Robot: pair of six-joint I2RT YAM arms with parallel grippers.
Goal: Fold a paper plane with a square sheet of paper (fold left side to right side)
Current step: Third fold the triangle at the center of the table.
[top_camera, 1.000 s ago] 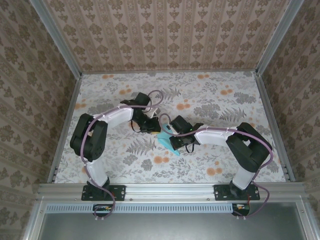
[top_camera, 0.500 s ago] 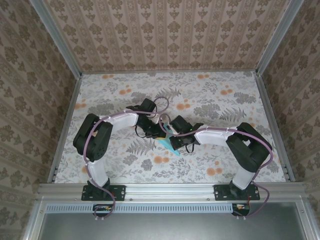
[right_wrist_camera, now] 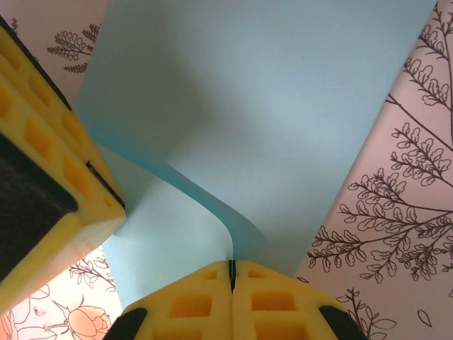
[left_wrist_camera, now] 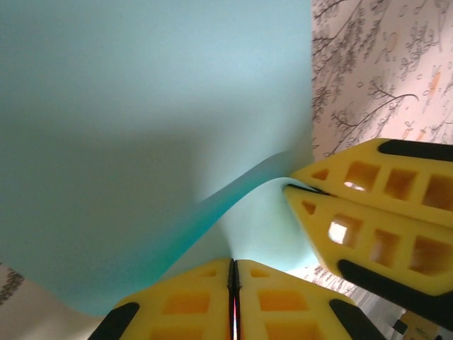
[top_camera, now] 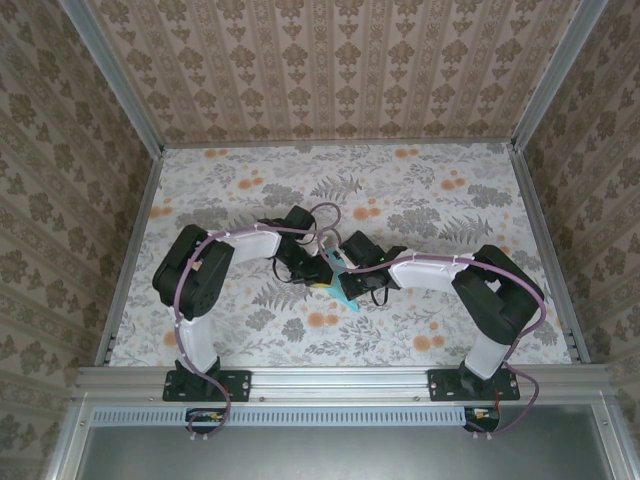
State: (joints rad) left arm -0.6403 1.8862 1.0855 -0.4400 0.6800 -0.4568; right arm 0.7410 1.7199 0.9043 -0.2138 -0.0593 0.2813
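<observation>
Together, the left end effector (left_wrist_camera: pixel 233 265) and right end effector (right_wrist_camera: pixel 231 266) each pinch the plain blue paper sheet (left_wrist_camera: pixel 141 106).

One sheet of blue paper (left_wrist_camera: pixel 141 106), two arms (top_camera: pixel 235 240) (top_camera: pixel 430 270), two end effectors (left_wrist_camera: pixel 233 263) (right_wrist_camera: pixel 231 265), one table (top_camera: pixel 450 200).

Left arm (top_camera: pixel 235 243) and right arm (top_camera: pixel 430 270), seen from above. Each arm had smooth white link shells, bulky black joint housings and a flat black base plate (top_camera: pixel 205 385) at its near end. A thin purple cable (top_camera: pixel 320 212) ran along the outside of each arm and looped free near the wrist. Left end effector (left_wrist_camera: pixel 233 263) and right end effector (right_wrist_camera: pixel 231 265), seen from the wrists, had yellow fingers (left_wrist_camera: pixel 191 304). These were moulded with rows of square recesses and edged with black strips.
</observation>
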